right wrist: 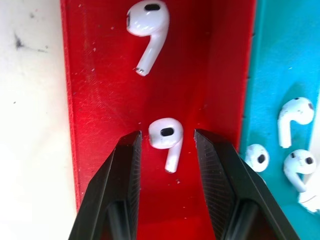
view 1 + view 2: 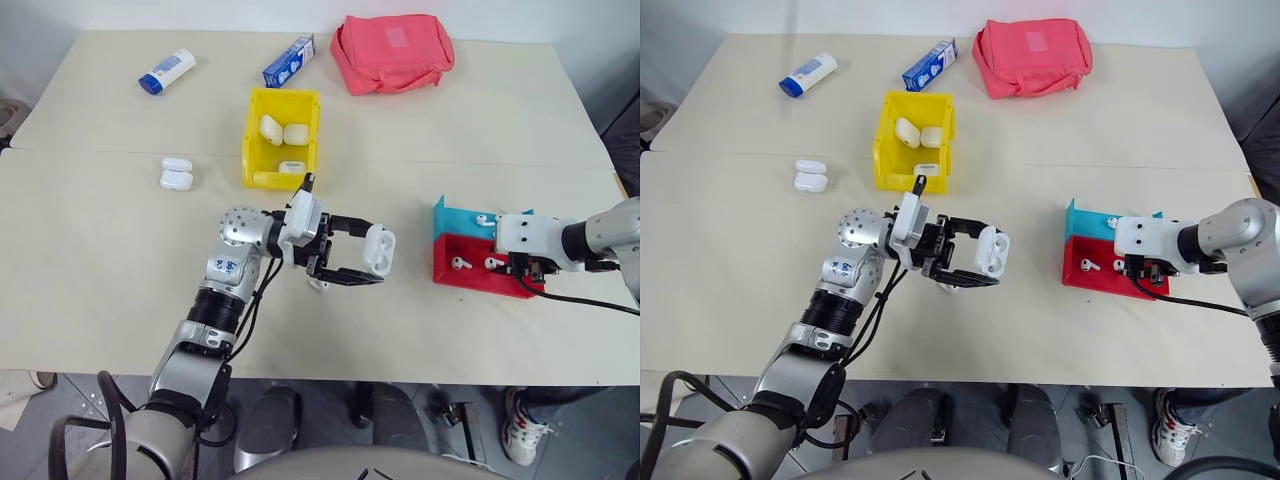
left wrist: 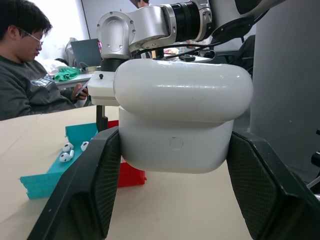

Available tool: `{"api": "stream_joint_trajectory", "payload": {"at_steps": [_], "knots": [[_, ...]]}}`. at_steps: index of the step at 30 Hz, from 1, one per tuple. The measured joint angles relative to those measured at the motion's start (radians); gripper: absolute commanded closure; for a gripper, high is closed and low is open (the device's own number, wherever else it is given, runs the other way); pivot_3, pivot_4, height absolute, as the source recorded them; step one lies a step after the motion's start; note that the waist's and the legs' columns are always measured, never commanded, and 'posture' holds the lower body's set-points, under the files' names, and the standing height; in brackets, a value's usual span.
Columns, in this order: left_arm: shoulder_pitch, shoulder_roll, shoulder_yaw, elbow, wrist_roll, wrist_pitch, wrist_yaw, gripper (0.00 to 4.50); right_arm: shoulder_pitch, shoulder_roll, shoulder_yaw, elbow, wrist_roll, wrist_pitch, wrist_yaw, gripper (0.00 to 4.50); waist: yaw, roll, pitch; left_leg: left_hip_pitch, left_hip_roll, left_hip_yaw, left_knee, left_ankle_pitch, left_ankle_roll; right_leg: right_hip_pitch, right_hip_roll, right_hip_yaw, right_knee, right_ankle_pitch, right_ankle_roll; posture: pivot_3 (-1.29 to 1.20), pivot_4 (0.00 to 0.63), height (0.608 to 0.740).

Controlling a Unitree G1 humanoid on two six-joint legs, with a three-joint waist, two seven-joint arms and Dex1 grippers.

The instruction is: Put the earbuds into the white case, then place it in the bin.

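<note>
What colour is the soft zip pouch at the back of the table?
Pink-red. The soft fabric zip pouch shows best in the left eye view.

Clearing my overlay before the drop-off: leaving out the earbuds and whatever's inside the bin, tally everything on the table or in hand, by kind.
White cases: 2, one loose, one in the left hand
Yellow bin: 1
Red and teal tray: 1
White tube: 1
Blue carton: 1
Red pouch: 1
Total: 7
</note>
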Motion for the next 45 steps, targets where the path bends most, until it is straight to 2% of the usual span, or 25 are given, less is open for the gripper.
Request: {"api": "stream_joint_trajectory", "payload": {"at_steps": [20,24,36,39,42,44,45], "knots": [[0.014,0.001,0.000,-0.012,0.000,0.007,0.019,1.70,-0.013,0.018,0.000,0.004,-0.003,0.001,0.032,2.79,0.000,0.000,0.000,0.000,0.000,0.000,0.000,0.000,0.000,0.000,0.000,0.000,0.000,0.000,0.000,0.00,0.150,0.740],[0.018,0.001,0.000,-0.016,0.000,0.007,0.021,1.70,-0.010,0.018,0.000,0.003,-0.003,0.005,0.036,4.00,0.000,0.000,0.000,0.000,0.000,0.000,0.000,0.000,0.000,0.000,0.000,0.000,0.001,0.000,0.000,0.00,0.150,0.740],[0.018,-0.003,0.000,-0.015,0.000,0.007,0.022,1.70,0.017,0.018,-0.027,-0.018,0.009,0.035,0.010,4.07,0.001,0.000,0.000,0.000,0.000,0.000,0.001,0.000,0.000,0.000,0.000,0.000,0.001,0.000,0.000,0.00,0.150,0.740],[0.003,-0.012,0.000,0.008,0.000,0.006,0.022,1.70,0.066,0.019,-0.120,-0.111,0.086,0.150,-0.014,4.07,0.003,0.000,0.000,0.000,0.000,0.000,0.002,0.000,0.000,0.000,0.000,0.000,0.001,0.000,0.000,0.00,0.150,0.740],[-0.044,-0.035,0.002,0.059,0.000,-0.006,0.020,1.70,0.131,0.045,-0.318,-0.294,0.220,0.313,-0.064,4.07,0.009,0.000,0.000,-0.001,0.001,-0.002,0.002,0.000,-0.001,0.001,0.000,-0.001,0.001,0.000,0.000,0.00,0.150,0.740],[-0.092,-0.063,0.002,0.129,0.002,-0.036,0.003,1.70,0.231,0.110,-0.509,-0.495,0.356,0.444,-0.101,4.07,0.022,0.000,0.000,-0.002,0.001,-0.005,0.003,0.000,-0.002,0.001,0.001,-0.002,0.000,0.000,-0.001,0.00,0.150,0.740],[-0.108,-0.072,0.002,0.153,0.002,-0.045,-0.004,1.70,0.260,0.141,-0.561,-0.574,0.418,0.485,-0.115,4.07,0.023,0.000,0.000,-0.002,0.001,-0.004,0.004,0.000,-0.002,0.001,0.001,-0.002,0.001,0.000,-0.001,0.00,0.150,0.740]]}}
